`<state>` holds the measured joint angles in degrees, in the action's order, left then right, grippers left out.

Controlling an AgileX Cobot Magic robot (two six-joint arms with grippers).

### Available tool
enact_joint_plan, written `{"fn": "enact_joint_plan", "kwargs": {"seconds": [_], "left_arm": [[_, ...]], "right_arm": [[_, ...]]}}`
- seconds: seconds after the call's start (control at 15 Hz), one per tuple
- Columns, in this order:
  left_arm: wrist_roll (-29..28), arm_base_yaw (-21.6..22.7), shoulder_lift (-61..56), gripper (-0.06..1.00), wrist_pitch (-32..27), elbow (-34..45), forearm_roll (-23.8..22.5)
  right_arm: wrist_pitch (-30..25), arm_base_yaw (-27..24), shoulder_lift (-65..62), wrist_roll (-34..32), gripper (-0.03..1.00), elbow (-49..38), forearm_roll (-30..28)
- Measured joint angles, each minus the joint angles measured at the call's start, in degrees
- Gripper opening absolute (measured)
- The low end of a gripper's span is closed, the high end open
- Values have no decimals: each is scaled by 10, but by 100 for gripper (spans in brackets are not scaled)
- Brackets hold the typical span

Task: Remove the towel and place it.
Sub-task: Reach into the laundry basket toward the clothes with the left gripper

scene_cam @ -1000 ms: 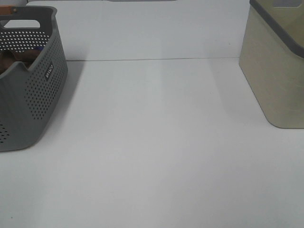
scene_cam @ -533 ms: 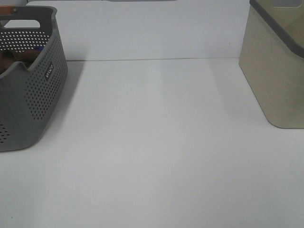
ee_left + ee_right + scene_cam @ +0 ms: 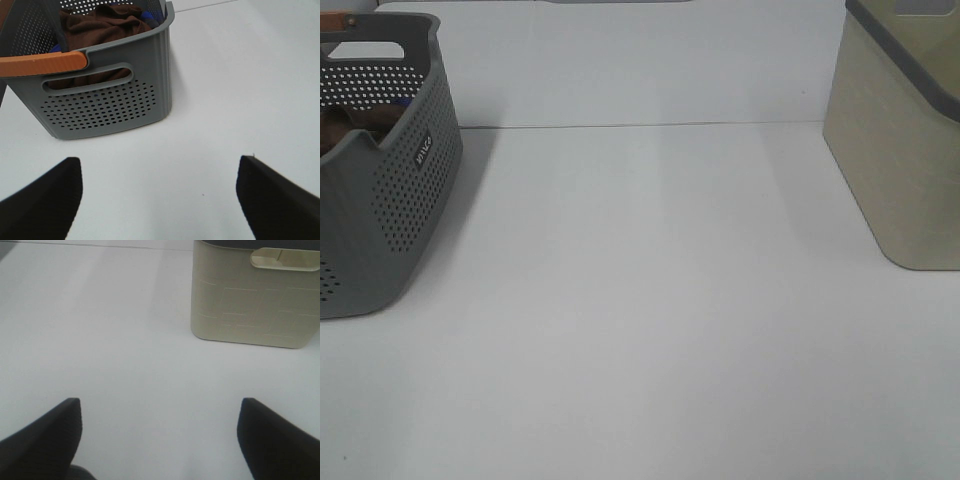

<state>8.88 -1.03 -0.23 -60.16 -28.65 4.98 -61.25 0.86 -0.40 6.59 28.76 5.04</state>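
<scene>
The dark brown towel (image 3: 102,27) lies bunched inside the grey perforated basket (image 3: 105,105), with a bit of blue cloth (image 3: 150,17) beside it. In the exterior high view the basket (image 3: 390,200) stands at the far left and only a sliver of the towel (image 3: 350,125) shows over its rim. My left gripper (image 3: 157,200) is open and empty, above the table a short way in front of the basket. My right gripper (image 3: 160,440) is open and empty, facing the beige bin. Neither gripper shows in the exterior high view.
A beige bin (image 3: 910,140) with a grey rim stands at the far right; it also shows in the right wrist view (image 3: 255,295). The basket has an orange handle (image 3: 40,62). The white table (image 3: 650,300) stretches between basket and bin, with a white wall behind.
</scene>
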Motion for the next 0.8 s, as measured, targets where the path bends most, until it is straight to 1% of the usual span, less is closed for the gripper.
{"fn": "enact_joint_plan", "kwargs": {"seconds": [0.8], "left_arm": [[0, 0, 0, 80, 0, 0, 0]], "right_arm": [[0, 0, 0, 0, 80, 0, 0]]}}
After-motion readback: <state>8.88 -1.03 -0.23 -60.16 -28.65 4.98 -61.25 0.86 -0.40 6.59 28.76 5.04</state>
